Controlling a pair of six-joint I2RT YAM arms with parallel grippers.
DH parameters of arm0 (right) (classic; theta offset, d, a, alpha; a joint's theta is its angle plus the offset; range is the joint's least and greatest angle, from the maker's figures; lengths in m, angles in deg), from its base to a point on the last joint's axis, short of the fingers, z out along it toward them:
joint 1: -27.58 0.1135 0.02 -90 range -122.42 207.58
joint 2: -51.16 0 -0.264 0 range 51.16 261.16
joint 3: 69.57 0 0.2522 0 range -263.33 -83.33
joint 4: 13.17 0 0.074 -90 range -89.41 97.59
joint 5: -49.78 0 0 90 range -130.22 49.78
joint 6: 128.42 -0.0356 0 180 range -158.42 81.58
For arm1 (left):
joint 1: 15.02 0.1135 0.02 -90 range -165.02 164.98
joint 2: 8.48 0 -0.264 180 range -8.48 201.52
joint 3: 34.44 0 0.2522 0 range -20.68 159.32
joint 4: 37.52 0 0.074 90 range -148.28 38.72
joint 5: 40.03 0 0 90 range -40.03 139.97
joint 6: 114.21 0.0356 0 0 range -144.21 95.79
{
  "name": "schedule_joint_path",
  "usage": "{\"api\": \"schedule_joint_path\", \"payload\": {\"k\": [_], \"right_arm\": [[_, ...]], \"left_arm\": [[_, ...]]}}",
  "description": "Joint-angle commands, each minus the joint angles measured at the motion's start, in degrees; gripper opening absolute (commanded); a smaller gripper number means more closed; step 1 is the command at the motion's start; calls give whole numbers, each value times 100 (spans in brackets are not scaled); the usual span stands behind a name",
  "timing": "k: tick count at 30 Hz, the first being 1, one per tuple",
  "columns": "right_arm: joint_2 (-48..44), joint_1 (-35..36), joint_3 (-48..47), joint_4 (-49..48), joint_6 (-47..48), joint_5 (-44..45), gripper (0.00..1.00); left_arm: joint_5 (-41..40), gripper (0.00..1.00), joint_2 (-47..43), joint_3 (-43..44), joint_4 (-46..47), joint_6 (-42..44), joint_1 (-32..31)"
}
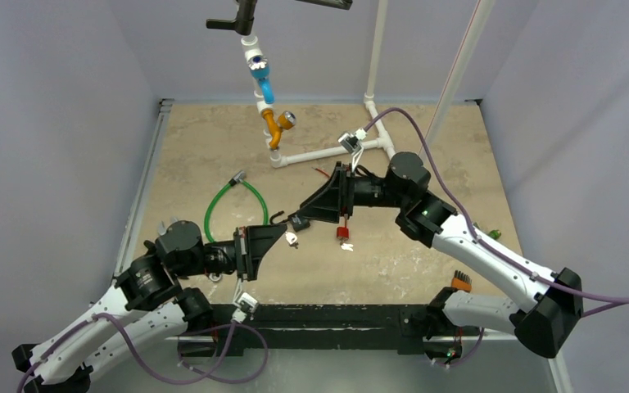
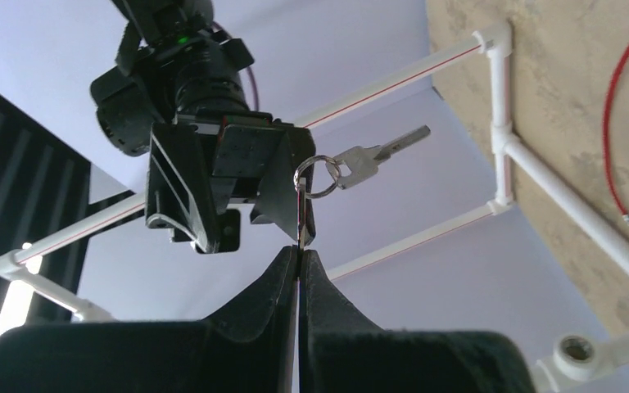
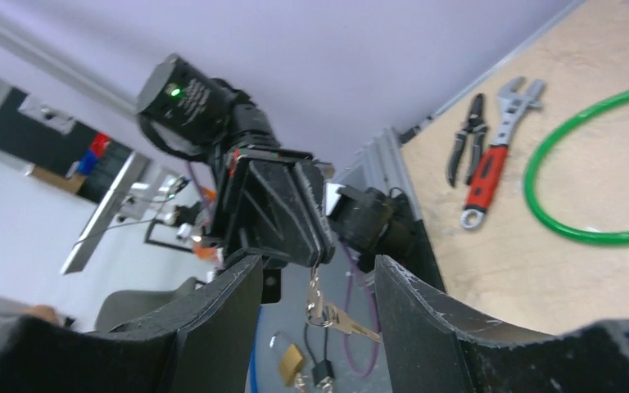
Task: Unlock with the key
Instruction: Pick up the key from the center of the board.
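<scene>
My left gripper [image 1: 285, 234] [image 2: 299, 252] is shut on a flat silver key held edge-on [image 2: 302, 209]. A ring with a second silver key [image 2: 377, 155] hangs from it, and this shows in the right wrist view [image 3: 346, 319]. My right gripper [image 1: 295, 219] [image 3: 318, 266] is open, its fingers [image 3: 229, 295] on either side of the hanging keys without touching them. A brass padlock [image 3: 291, 360] and a small black lock [image 3: 323, 374] show blurred low in the right wrist view; I cannot tell where they rest.
A green cable loop [image 1: 233, 205] [image 3: 590, 229] lies left of centre, with pliers [image 3: 468, 135] and a red-handled wrench [image 3: 491, 176] to its front left. A red-bodied item [image 1: 344, 234] lies under the right wrist. A white pipe frame [image 1: 328, 152] and hanging blue and orange fittings [image 1: 264, 86] stand at the back.
</scene>
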Motion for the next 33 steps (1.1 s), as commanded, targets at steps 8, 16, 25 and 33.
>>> {"api": "schedule_joint_path", "payload": {"k": [8, 16, 25, 33], "right_arm": [[-53, -5, 505, -1692, -891, -864, 48], [114, -5, 542, -1673, -916, -995, 42], [223, -7, 554, -1624, -882, -1087, 36], [219, -5, 583, -1676, -907, -1075, 0]], "left_arm": [[-144, 0, 311, 152, 993, 934, -67], [-406, 0, 508, 260, 1161, 942, -161], [-568, 0, 626, 348, 1300, 879, -270], [-581, 0, 627, 316, 1331, 935, -298]]}}
